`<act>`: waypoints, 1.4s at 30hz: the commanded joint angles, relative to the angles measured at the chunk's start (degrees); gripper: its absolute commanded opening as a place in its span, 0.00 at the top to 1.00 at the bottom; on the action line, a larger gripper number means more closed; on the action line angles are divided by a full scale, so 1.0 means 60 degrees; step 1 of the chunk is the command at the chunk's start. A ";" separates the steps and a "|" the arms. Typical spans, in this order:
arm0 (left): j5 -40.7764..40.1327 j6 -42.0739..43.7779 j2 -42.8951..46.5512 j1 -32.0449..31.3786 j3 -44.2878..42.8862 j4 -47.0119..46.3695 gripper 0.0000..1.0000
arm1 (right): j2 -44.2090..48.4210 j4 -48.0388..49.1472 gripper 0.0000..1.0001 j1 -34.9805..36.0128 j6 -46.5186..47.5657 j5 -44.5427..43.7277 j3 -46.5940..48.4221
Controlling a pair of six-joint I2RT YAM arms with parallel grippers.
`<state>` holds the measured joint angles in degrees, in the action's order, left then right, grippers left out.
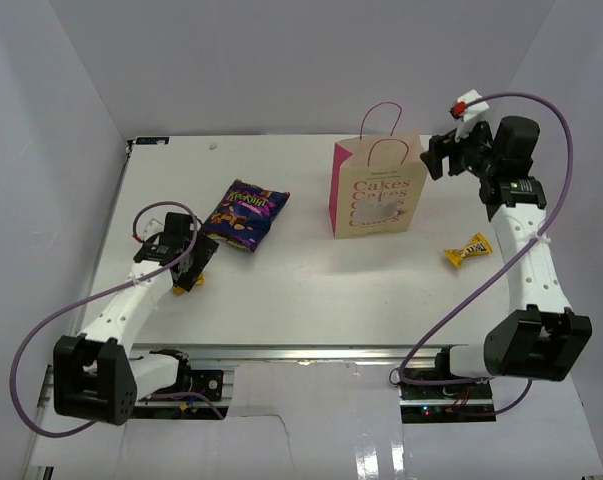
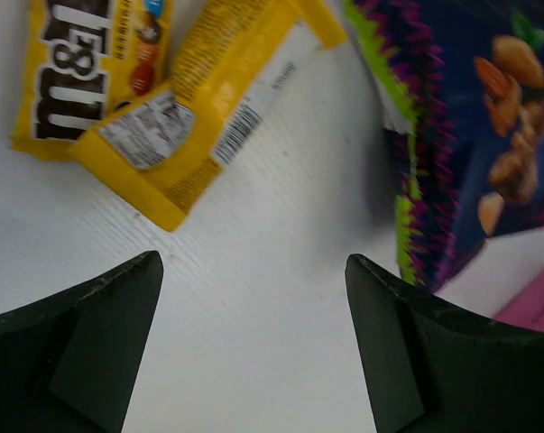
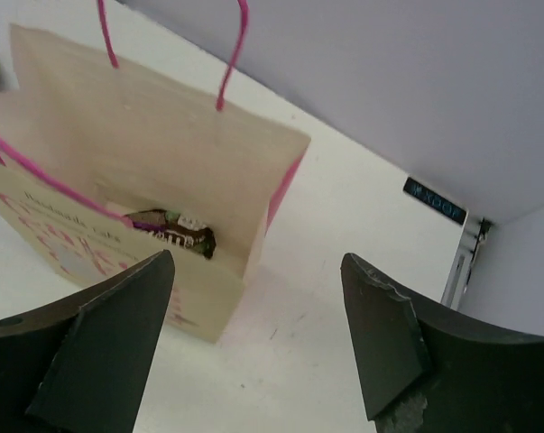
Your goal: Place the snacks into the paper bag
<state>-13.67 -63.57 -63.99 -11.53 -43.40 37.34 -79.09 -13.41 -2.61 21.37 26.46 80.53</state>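
Note:
The tan paper bag (image 1: 379, 190) with pink "Cakes" lettering stands upright at the table's back centre. The right wrist view looks into it (image 3: 145, 153), where a dark brown candy packet (image 3: 172, 236) lies inside. My right gripper (image 1: 439, 158) is open and empty (image 3: 253, 307), just right of the bag's top. The purple-blue snack bag (image 1: 246, 213) lies flat on the left. My left gripper (image 1: 195, 265) is open and empty (image 2: 253, 298), low over the table. Two yellow packets (image 2: 199, 99) lie overlapping just ahead of it, with the purple bag (image 2: 470, 135) to its right. Another yellow packet (image 1: 468, 249) lies at the right.
White walls close in the table on the left, back and right. A purple cable (image 1: 541, 110) loops above the right arm and another (image 1: 41, 340) hangs beside the left arm. The bag's pink loop handles (image 1: 383, 112) stick up above its mouth.

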 commanded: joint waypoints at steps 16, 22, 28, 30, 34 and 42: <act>-0.1193 0.4779 -0.5079 0.1160 -0.2625 0.0603 0.10 | 0.1712 -0.0504 0.17 -0.1132 -0.0631 0.0732 -0.3725; -0.0754 0.5234 -0.5390 0.1160 -0.2611 0.0325 0.31 | 0.1624 -0.0621 0.17 -0.1176 -0.0602 0.0747 -0.3622; -0.0330 0.5293 -0.5011 0.1160 -0.2494 0.0222 0.71 | 0.1668 -0.0695 0.17 -0.1220 -0.0660 0.0834 -0.3739; -0.0241 0.5278 -0.4530 0.1160 -0.2450 0.0192 0.77 | 0.1683 -0.0753 0.17 -0.1205 -0.0646 0.0835 -0.3754; 0.0415 0.5423 -0.3313 0.1160 -0.2435 -0.0114 0.94 | 0.1712 -0.0812 0.17 -0.1235 -0.0573 0.0951 -0.3725; 0.5082 0.6230 -0.1216 0.0825 -0.2975 -0.3276 1.00 | 0.1741 -0.1192 0.17 -0.1308 0.0100 0.2033 -0.3754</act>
<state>1.41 -28.25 -74.04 -5.08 -57.98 29.10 -70.06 -19.20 -10.04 19.59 33.65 58.19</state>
